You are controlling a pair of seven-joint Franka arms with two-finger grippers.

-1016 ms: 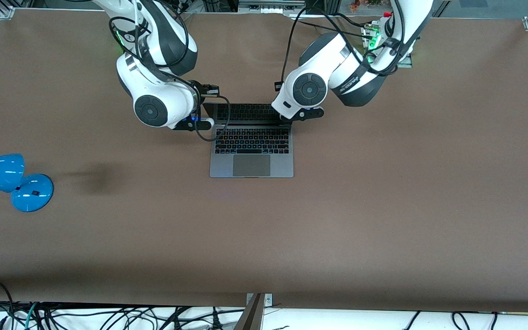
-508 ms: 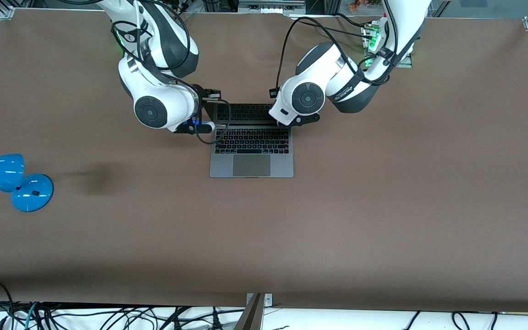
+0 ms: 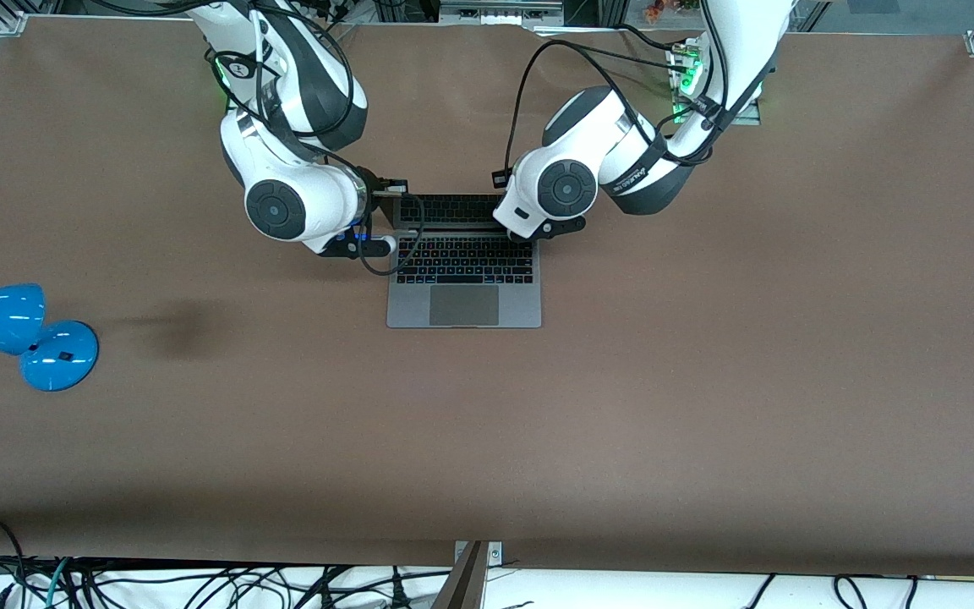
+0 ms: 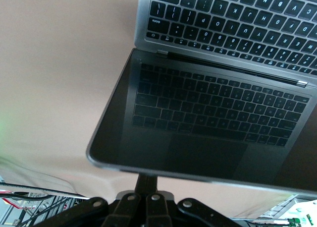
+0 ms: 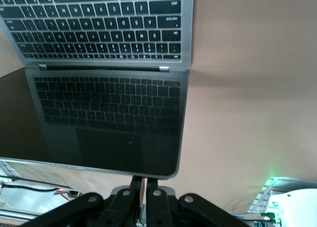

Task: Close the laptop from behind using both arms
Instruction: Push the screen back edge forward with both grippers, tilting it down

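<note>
Front view gives you the laptop open near the middle of the table, its keyboard and trackpad facing up and its dark screen tilted toward the front camera. The left gripper sits at the lid's top edge toward the left arm's end of the table, and the right gripper sits at the lid's top edge toward the right arm's end.

In the left wrist view you see the gripper with its fingers drawn narrow together, their tips meeting the lid's edge; the screen mirrors the keyboard. The right wrist view shows you the same: the gripper with fingers pinched close, tips against the lid's corner edge.

A blue lamp lies near the table edge at the right arm's end, well apart from the laptop.
</note>
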